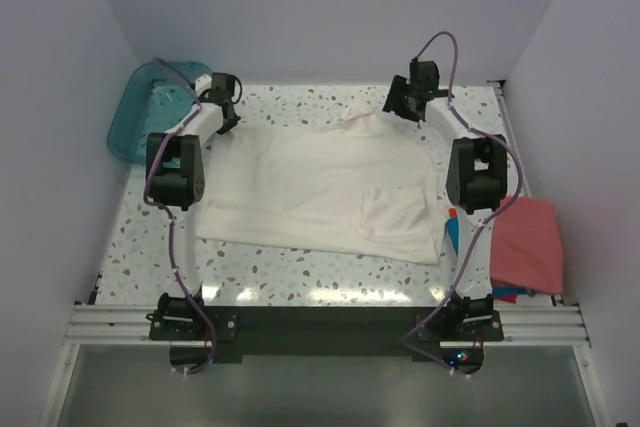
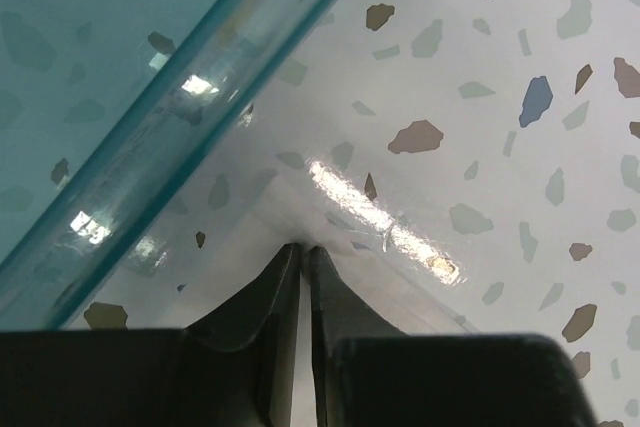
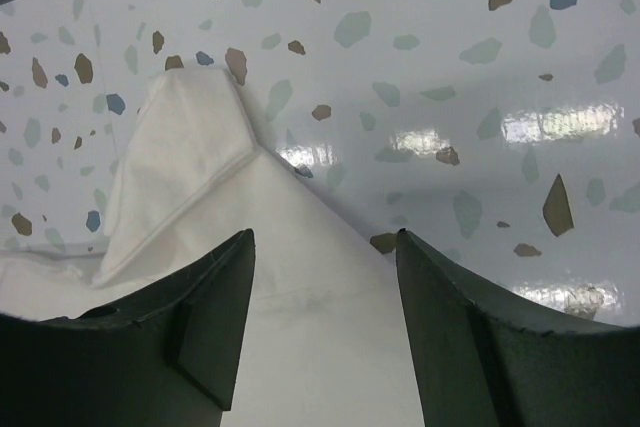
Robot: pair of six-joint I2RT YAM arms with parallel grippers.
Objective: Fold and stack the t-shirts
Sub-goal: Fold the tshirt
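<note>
Centrally, cream-white cloth t-shirt point(image 1: 320, 187) lying spread on speckled table point(image 1: 300, 272), left claw point(image 2: 303, 247) pinched nearly shut on its far left corner beside translucent teal plastic tub point(image 2: 120, 97), right claw point(image 3: 325, 237) open wide above its far right corner, gripping nothing.

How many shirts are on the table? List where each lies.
3: cream shirt spread across the middle; red shirt folded at the right edge; blue shirt mostly hidden beneath it. Others may be hidden.
</note>
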